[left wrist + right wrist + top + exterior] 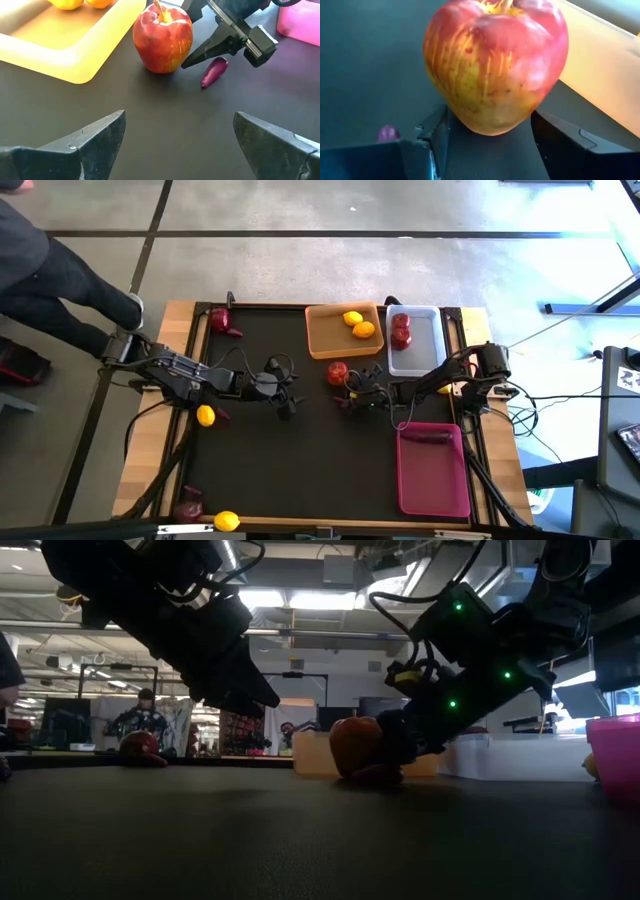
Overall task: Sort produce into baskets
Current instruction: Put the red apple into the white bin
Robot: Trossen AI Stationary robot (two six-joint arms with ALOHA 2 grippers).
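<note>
With the right wrist camera almost filled by it, I see a red apple (pixel 495 65) sitting on the black mat (pixel 300 470) right in front of my right gripper (pixel 352 392), whose fingers stand apart on either side of its base; whether they actually touch it I cannot tell. A small purple piece (pixel 214 71) lies on the mat just beside that gripper. From the left wrist, my left gripper (pixel 287 402) shows its two fingers spread wide with nothing between them, facing the same apple from the other side, near the middle of the table.

Just behind the apple is the orange basket (pixel 325 340), holding a lemon (pixel 352 318) and an orange citrus (pixel 364 330). Next to it, the white basket (pixel 428 355) holds two red apples (pixel 401 330). The magenta basket (pixel 434 480) sits at the right front corner with one dark purple piece (pixel 428 436) in it.

Still loose on the mat I count a lemon (pixel 205 415) under the left arm, another lemon (pixel 227 520) and a dark red item (pixel 190 508) at the left front corner, and a dark red piece (pixel 220 320) at the far left corner. A person's leg and shoe (pixel 125 310) show beyond the table.
</note>
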